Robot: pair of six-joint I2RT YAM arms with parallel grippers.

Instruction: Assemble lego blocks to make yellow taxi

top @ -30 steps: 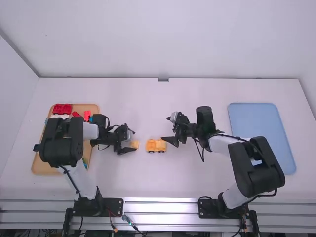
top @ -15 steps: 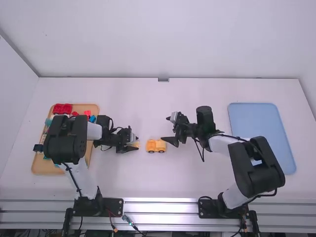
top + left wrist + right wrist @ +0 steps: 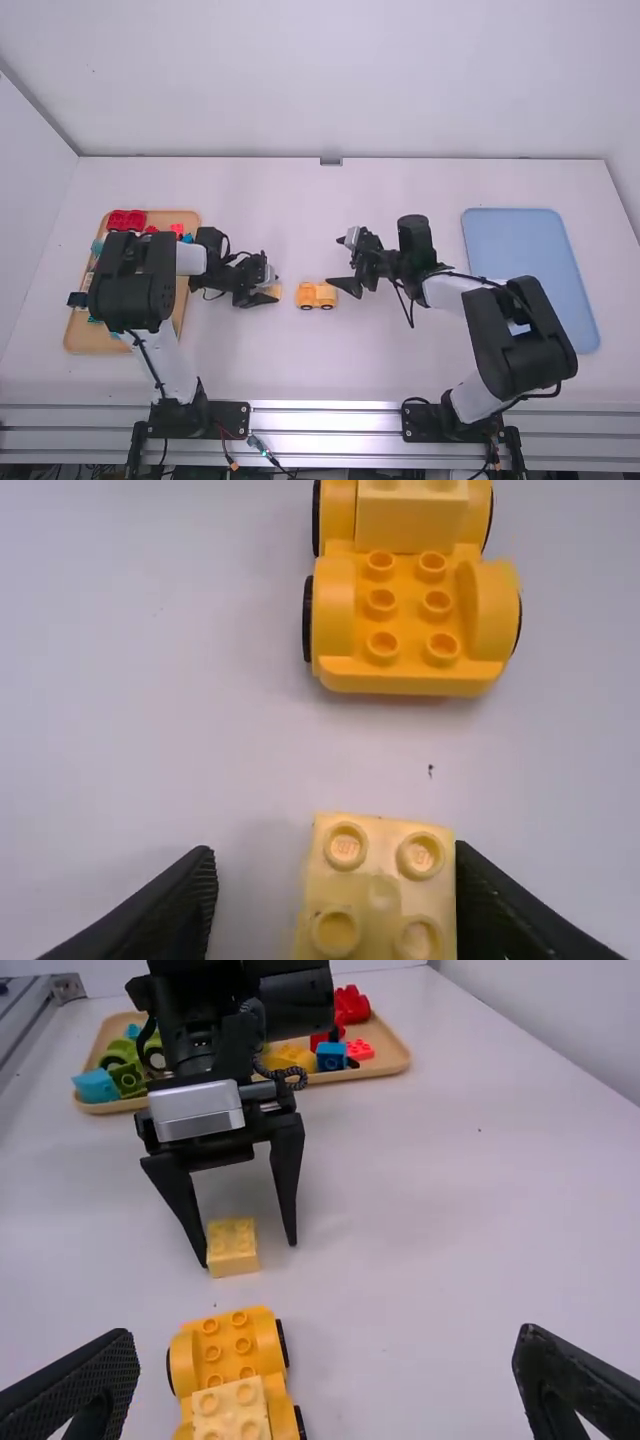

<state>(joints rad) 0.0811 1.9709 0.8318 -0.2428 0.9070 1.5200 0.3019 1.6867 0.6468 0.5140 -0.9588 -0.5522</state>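
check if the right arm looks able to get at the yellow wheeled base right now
Probably yes: the right gripper is open near the wheeled base, with nothing visible between them. The left gripper is at the small yellow block, apart from the base.

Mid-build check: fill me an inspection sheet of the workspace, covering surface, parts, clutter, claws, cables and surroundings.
Surface: white table, a small dark speck between block and base.
Parts: yellow wheeled base with a pale block on it; loose yellow block beside it, unattached.
Clutter: mixed bricks in the brown tray; blue tray at the right.
Left claw: open, fingers astride the loose block, a gap on one side.
Right claw: open, near the base.
Cables: along both arms; one loop hangs by the right wrist.
Surroundings: white walls, metal rail at the arm bases.
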